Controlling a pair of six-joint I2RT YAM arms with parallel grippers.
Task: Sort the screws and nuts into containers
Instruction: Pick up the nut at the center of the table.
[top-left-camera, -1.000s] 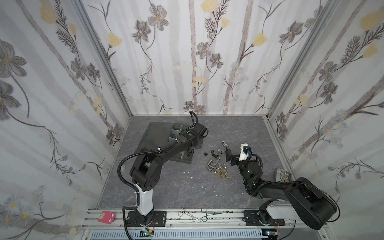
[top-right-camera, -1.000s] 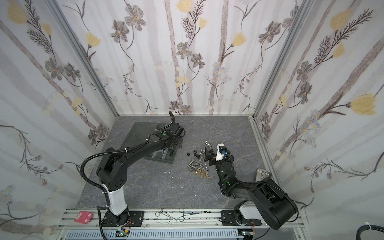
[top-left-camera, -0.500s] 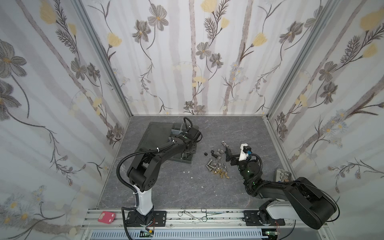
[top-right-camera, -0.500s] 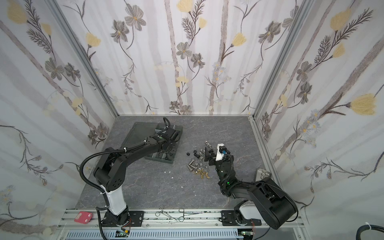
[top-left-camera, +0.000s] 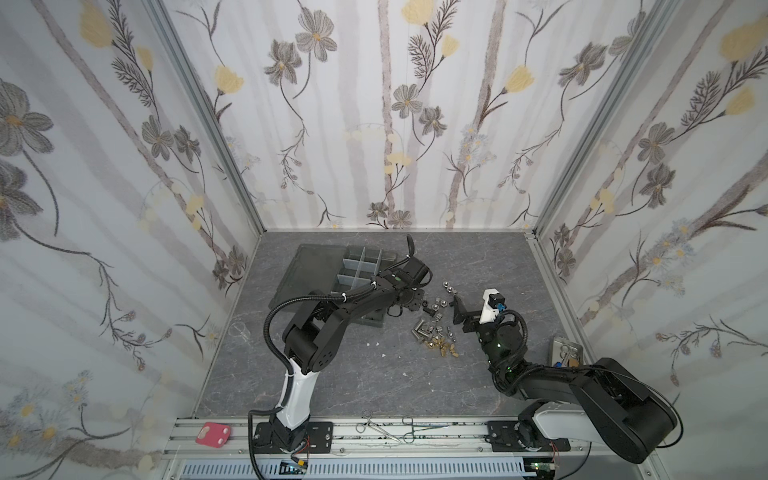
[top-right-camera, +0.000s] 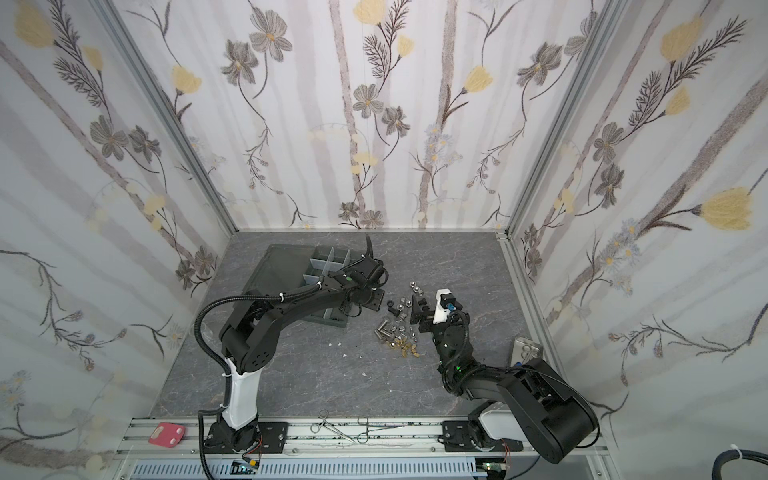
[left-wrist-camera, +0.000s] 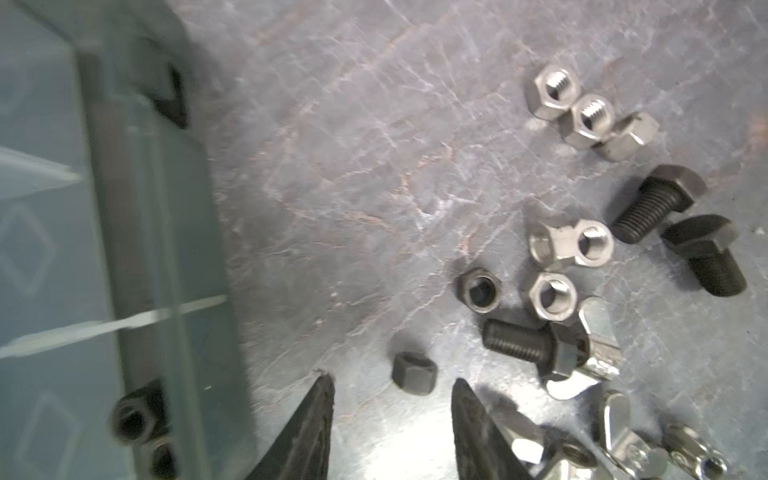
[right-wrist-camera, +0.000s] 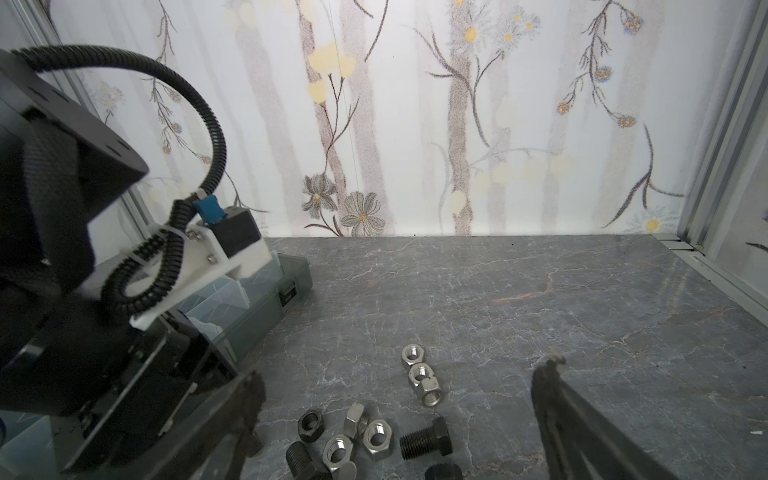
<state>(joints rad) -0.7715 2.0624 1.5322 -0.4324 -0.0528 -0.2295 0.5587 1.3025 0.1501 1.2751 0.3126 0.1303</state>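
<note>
- The screws and nuts (top-left-camera: 434, 322) lie loose in a cluster on the table, between the two arms and just beside the box. There are shiny silver hex nuts (left-wrist-camera: 582, 112) and black hex-head bolts (left-wrist-camera: 656, 203). Small brass-gold pieces (top-left-camera: 442, 349) sit at the edge of the cluster nearest the front rail.
- One small black hex nut (left-wrist-camera: 414, 372) lies on the table in the gap at the tips of the left gripper (left-wrist-camera: 392, 386), touching neither finger.
- Two dark hex nuts (left-wrist-camera: 133, 419), blurred, sit inside a cell by the box wall.
- The dark grey plastic organizer box (top-right-camera: 330, 322) stands behind the left arm. Pale translucent dividers (top-left-camera: 360, 262) split it into small cells, and its flat hinged lid (top-left-camera: 309, 270) lies open on the side away from the cluster.
- The left gripper is low over the table between the box and the cluster, its jaws partly apart and holding nothing.
- The right gripper (right-wrist-camera: 397, 378) is on the far side of the cluster from the box, its jaws spread wide and empty.
- The grey marble-patterned table (top-left-camera: 374, 382) also carries a small metal tray with scissors (top-left-camera: 565, 351) by the right wall.
- Steel forceps (top-left-camera: 386, 428) and a flat pink-red pad (top-left-camera: 212, 434) lie on the front rail.
</note>
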